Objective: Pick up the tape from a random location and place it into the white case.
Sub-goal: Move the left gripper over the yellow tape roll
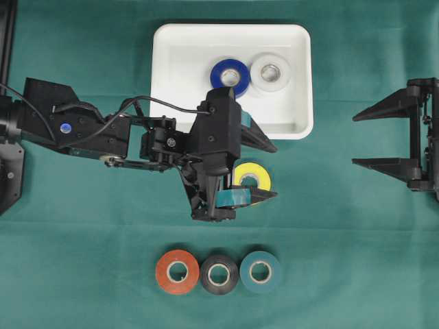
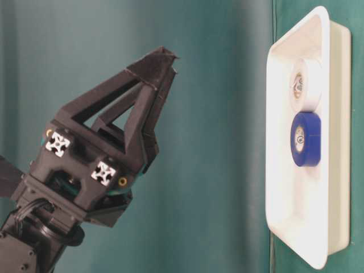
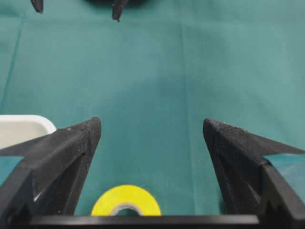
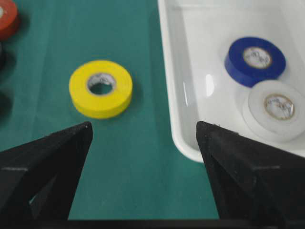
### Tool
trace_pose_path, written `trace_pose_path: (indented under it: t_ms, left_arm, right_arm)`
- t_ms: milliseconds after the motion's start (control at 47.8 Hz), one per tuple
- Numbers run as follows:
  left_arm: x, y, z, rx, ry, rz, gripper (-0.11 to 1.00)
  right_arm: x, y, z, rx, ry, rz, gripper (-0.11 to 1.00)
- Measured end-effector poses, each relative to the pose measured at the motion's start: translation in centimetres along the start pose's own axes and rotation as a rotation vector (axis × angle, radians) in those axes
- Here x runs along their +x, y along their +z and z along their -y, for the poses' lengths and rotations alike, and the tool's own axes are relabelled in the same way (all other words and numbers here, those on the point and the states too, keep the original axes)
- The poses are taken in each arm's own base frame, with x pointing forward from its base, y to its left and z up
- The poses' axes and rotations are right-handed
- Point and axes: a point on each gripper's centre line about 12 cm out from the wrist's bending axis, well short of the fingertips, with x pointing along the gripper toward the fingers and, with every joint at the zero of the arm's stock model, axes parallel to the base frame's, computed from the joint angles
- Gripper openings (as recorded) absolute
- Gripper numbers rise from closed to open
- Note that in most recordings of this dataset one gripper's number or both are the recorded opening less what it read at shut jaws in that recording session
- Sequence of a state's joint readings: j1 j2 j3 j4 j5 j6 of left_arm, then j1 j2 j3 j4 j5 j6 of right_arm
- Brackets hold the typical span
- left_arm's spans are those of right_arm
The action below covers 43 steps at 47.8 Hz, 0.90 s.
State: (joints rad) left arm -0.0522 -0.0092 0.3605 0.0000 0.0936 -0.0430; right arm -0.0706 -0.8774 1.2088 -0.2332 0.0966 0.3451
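Observation:
A yellow tape roll (image 1: pixel 252 175) (image 3: pixel 126 200) (image 4: pixel 100 88) lies flat on the green cloth, just below the white case (image 1: pixel 185 68) (image 4: pixel 190 95) (image 2: pixel 273 142). My left gripper (image 1: pixel 273 171) (image 3: pixel 151 123) is open and hovers over the roll, one finger on each side of it, with no contact visible. Inside the case lie a blue roll (image 1: pixel 230 75) (image 4: pixel 255 59) (image 2: pixel 305 138) and a white roll (image 1: pixel 269 72) (image 4: pixel 276 109) (image 2: pixel 304 85). My right gripper (image 1: pixel 354 140) (image 4: pixel 143 125) stands open and empty at the right edge, pointing toward the case.
Three more rolls sit in a row near the front: red (image 1: pixel 178 271), black (image 1: pixel 219 274) and teal (image 1: pixel 260 272). The left arm stretches across the middle, partly over the case's lower rim.

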Motion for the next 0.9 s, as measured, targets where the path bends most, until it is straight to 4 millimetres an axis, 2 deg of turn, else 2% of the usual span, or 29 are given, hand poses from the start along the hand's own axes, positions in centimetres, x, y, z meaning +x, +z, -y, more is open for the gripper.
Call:
trace_pose_path:
  t_ms: [314, 565, 900]
  left_arm:
    - [1.7, -0.9, 0.0, -0.034, 0.014, -0.257, 0.90]
    - [2.5, -0.5, 0.0, -0.034, 0.026, -0.449, 0.90]
    - [3.2, 0.2, 0.0, -0.035, 0.034, -0.534, 0.95]
  right_arm:
    - [0.0, 0.0, 0.1, -0.015, -0.015, -0.031, 0.87]
    - [0.3, -0.3, 0.2, -0.022, -0.017, -0.049, 0.87]
    - [0.6, -0.6, 0.2, -0.024, -0.019, -0.067, 0.87]
